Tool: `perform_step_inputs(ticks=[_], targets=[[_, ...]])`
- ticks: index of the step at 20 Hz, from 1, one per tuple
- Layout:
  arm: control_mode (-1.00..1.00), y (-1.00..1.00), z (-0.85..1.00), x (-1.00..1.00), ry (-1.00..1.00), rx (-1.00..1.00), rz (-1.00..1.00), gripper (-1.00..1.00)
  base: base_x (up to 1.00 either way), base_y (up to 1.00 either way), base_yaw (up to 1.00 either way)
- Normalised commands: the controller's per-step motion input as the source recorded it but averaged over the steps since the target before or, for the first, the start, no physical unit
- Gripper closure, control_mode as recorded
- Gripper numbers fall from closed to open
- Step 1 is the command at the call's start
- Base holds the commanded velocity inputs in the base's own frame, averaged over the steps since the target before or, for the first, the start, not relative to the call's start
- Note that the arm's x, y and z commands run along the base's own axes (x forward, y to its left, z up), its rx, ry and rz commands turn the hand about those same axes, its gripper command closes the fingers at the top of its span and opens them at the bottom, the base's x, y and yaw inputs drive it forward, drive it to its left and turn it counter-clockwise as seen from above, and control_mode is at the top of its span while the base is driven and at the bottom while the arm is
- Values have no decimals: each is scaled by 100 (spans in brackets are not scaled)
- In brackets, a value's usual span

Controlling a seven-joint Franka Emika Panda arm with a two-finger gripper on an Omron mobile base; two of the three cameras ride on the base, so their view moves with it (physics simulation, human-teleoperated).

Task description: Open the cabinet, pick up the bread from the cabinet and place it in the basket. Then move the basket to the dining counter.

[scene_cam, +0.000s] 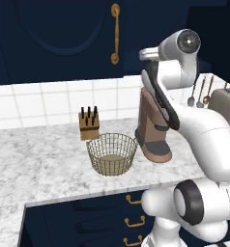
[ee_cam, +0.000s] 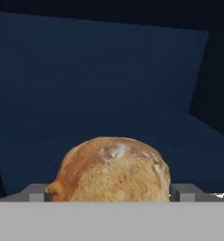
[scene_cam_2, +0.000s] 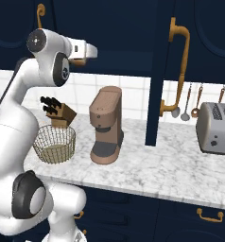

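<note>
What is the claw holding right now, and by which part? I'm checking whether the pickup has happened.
The bread is held. The claw is closed on the bread, a finger on each side, inside the cabinet.

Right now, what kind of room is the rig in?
A rendered kitchen, by the look of it: marble worktop with a coffee machine, a toaster and a knife block, under navy wall cabinets.

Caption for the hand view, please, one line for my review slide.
Inside the dark navy cabinet, the closed gripper holds the golden-brown bread, fingertips on either side.
</note>
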Motion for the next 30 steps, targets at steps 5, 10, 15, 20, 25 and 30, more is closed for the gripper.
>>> perform_step_inputs(ticks=[5,10,15,20,25,30], targets=[[-100,21,12,-100,6,1,0,100,0,0,0],[-100,13,-1,-100,7,4,1,100,0,0,0],[-100,39,-8,-100,14,8,4,100,0,0,0],[-100,49,-36,-91,23,5,3,100,0,0,0],[-100,36,-85,-27,41,0,0,100,0,0,0],[-100,23,-100,1,26,0,0,100,0,0,0]])
